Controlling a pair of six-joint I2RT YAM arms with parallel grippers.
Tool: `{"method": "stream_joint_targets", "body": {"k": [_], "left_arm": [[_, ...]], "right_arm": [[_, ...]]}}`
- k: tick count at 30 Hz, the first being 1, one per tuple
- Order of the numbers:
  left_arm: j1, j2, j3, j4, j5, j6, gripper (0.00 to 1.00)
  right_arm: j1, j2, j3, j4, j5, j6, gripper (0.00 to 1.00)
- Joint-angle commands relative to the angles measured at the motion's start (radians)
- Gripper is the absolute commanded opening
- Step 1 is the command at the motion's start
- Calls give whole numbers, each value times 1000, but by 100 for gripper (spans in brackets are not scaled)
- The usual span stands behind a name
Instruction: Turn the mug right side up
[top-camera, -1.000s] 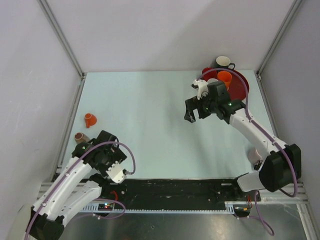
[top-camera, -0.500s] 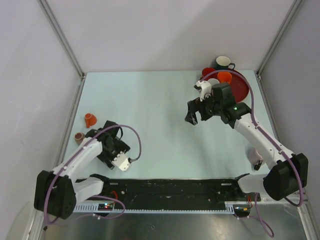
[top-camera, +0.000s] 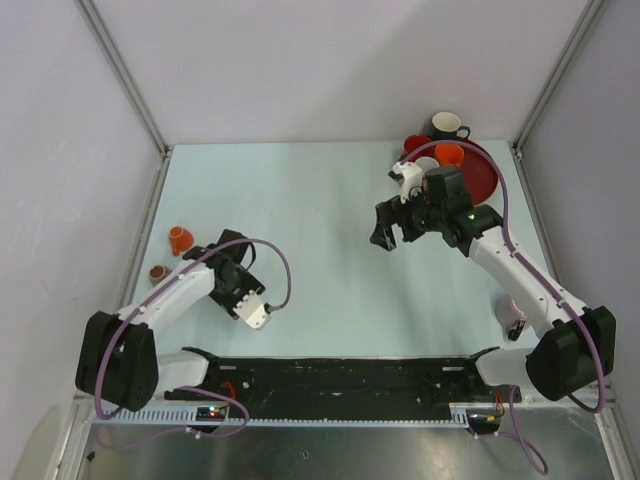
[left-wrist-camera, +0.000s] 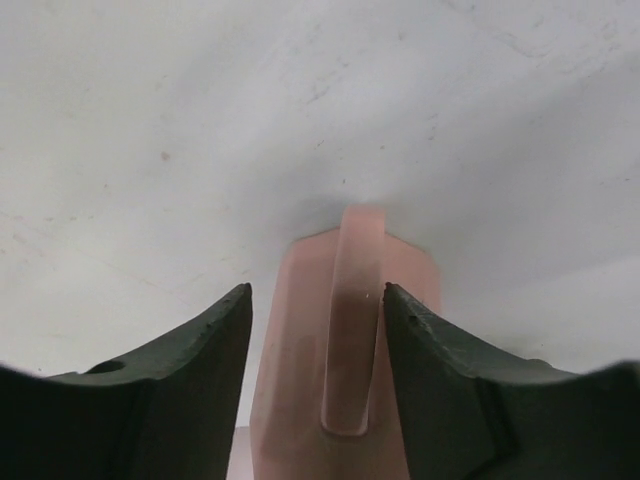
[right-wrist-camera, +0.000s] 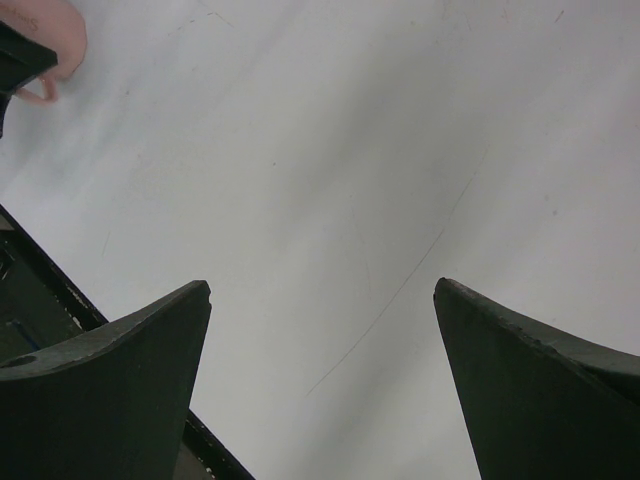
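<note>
Left jaws flank the pink mug (left-wrist-camera: 300, 380), table (left-wrist-camera: 300, 100) stretching ahead

the orange cup (top-camera: 180, 240) stands near the mug (top-camera: 159, 272), the side rail (top-camera: 137, 260) seemingly close behind; rightward the table (top-camera: 300, 220) lies open.

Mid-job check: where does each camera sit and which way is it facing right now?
Top external: above and behind the bases, looking down on the table; the left arm and right arm both show.
Left wrist: on the left arm, looking along the left gripper at a pinkish mug, handle toward the lens; both fingers show.
Right wrist: on the right arm, looking past the right gripper onto the table; both fingers show.
Shared: all three see the pale table.
</note>
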Motion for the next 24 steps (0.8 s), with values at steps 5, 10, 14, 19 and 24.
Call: {"method": "stream_joint_targets", "body": {"k": [5, 10, 14, 19, 24], "left_arm": [[-40, 100, -5, 13, -174, 241, 28], [-50, 108, 69, 14, -119, 134, 1], [-81, 135, 329, 14, 108, -238, 0], [-84, 206, 835, 13, 392, -951, 0], [-80, 235, 1135, 18, 781, -1478, 0]], "right_arm": [[-11, 8, -1, 41, -47, -20, 100], [-41, -1, -1, 58, -79, 33, 99], [-101, -40, -1, 115, -166, 127, 100], [-160, -112, -1, 275, -330, 243, 99], [-201, -170, 1, 473, -438, 401, 99]]}}
